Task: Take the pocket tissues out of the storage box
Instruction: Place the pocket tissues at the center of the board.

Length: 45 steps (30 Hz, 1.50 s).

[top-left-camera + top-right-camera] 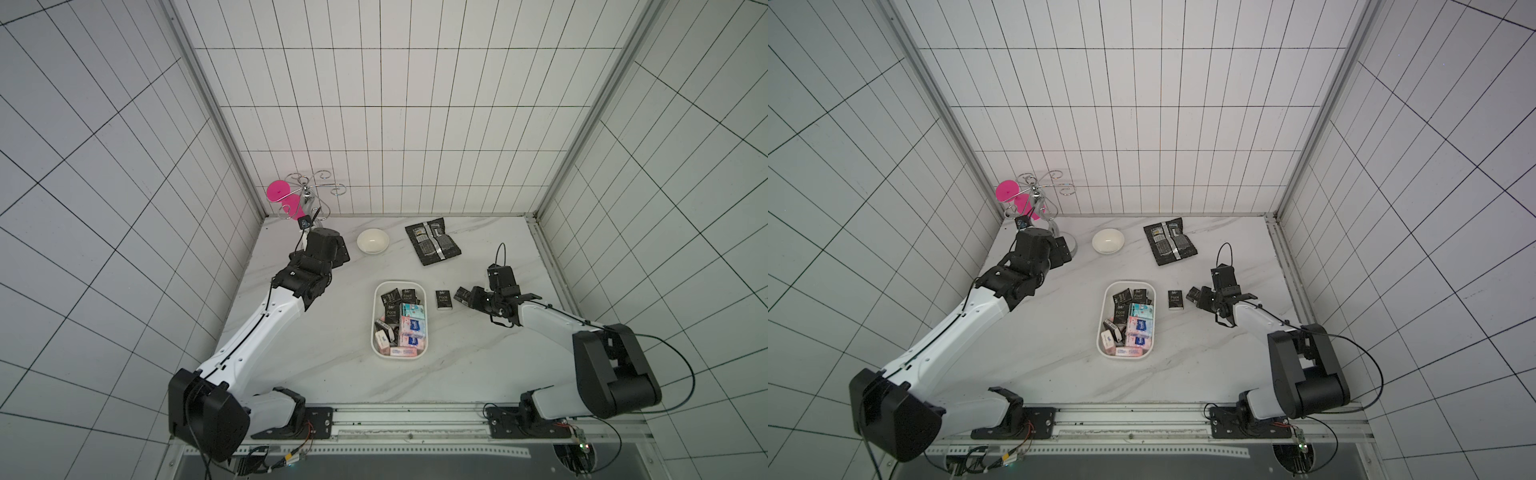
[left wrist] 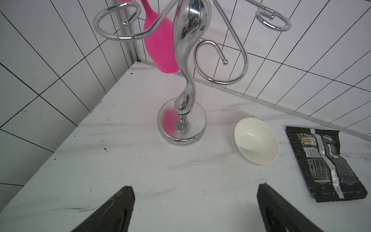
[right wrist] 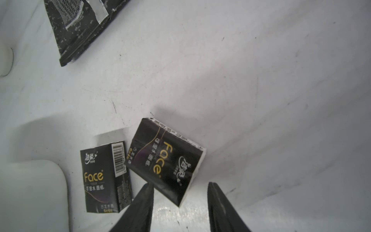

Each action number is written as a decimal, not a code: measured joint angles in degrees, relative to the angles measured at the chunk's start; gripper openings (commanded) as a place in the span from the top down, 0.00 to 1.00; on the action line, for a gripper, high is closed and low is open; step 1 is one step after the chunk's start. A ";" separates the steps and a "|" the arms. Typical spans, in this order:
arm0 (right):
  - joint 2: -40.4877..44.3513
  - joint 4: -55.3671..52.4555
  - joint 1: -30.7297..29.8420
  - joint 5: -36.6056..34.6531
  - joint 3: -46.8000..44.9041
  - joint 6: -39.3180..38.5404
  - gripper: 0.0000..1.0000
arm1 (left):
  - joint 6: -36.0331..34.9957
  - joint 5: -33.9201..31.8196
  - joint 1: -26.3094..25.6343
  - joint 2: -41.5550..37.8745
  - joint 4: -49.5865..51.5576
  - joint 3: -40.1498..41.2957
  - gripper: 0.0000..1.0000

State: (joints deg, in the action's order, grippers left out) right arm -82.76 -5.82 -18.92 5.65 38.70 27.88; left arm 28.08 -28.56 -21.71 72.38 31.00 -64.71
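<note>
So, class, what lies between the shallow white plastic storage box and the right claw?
A black Face tissue packet lies beside the white storage box, and a second black packet at the tips of the right claw. Both top views show them.

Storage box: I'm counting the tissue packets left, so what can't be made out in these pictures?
Tissue packets in the storage box, both top views: piled, lower ones hidden by upper ones; no sure count.
Tilted packet, right wrist view: the right gripper overlaps its corner; touching or not, unclear.
Storage box, right wrist view: cut off by the picture's edge; contents unseen.
</note>
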 measured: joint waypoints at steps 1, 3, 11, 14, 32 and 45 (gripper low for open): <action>0.04 -0.59 -0.11 -0.37 0.00 -0.48 0.46 | 0.00 0.00 0.00 0.00 0.00 0.00 0.01; 0.07 -1.84 -0.33 -1.05 0.11 -1.81 0.41 | 0.00 0.02 -0.02 0.02 0.00 0.00 0.01; 0.02 -9.20 -0.72 -1.88 5.42 -11.52 0.32 | 0.00 0.13 -0.07 0.02 -0.02 0.00 0.01; -1.55 -10.97 -0.72 -1.81 8.74 -15.17 0.31 | -0.04 0.31 -0.26 0.09 -0.02 -0.02 0.02; -12.44 -18.82 0.55 5.75 20.70 -32.11 0.29 | -1.55 0.96 -0.66 0.68 0.09 -1.03 0.01; -17.16 -19.96 3.61 11.50 23.12 -32.74 0.30 | -1.73 0.96 -0.66 0.63 0.13 -1.09 0.01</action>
State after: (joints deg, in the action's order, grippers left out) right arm -99.92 -25.78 -15.31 17.15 61.82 -4.86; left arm 26.35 -27.59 -22.37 73.01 31.14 -65.80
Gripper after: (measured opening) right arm 0.707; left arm 0.986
